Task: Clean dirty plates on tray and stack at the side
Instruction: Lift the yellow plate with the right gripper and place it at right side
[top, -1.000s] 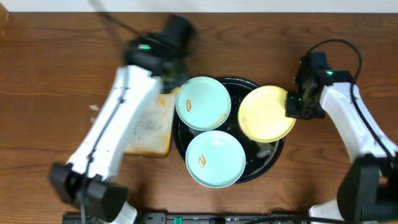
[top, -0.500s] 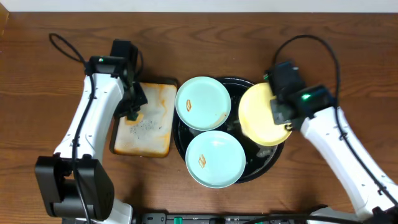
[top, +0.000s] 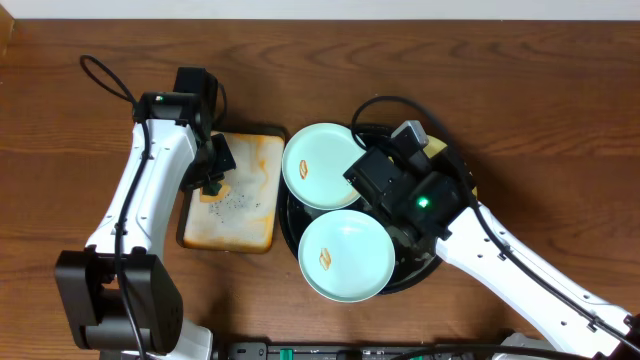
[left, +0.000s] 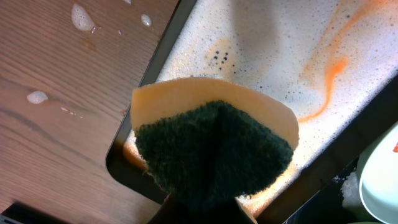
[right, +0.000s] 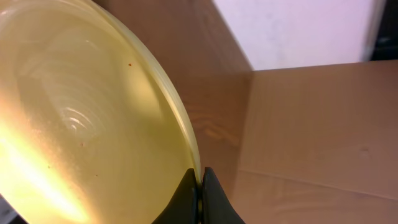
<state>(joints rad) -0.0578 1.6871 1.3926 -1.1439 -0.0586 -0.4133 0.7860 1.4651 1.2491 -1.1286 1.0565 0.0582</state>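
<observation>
Two pale mint-blue plates lie on the black tray. One is at the back left, one at the front, and each has a small orange smear. My right gripper is shut on the rim of the yellow plate and holds it tilted on edge. From overhead my right arm hides this plate except a yellow sliver. My left gripper is shut on a yellow sponge with a dark green pad, over the cream tray.
The rectangular cream tray, foamy and stained orange, sits left of the black tray; it also shows in the left wrist view. Water drops lie on the wood beside it. A cable loops at the far left.
My right arm has swung left over the black tray, tipping the yellow plate up on edge. My left arm came down over the cream tray with the sponge, then stayed still.
</observation>
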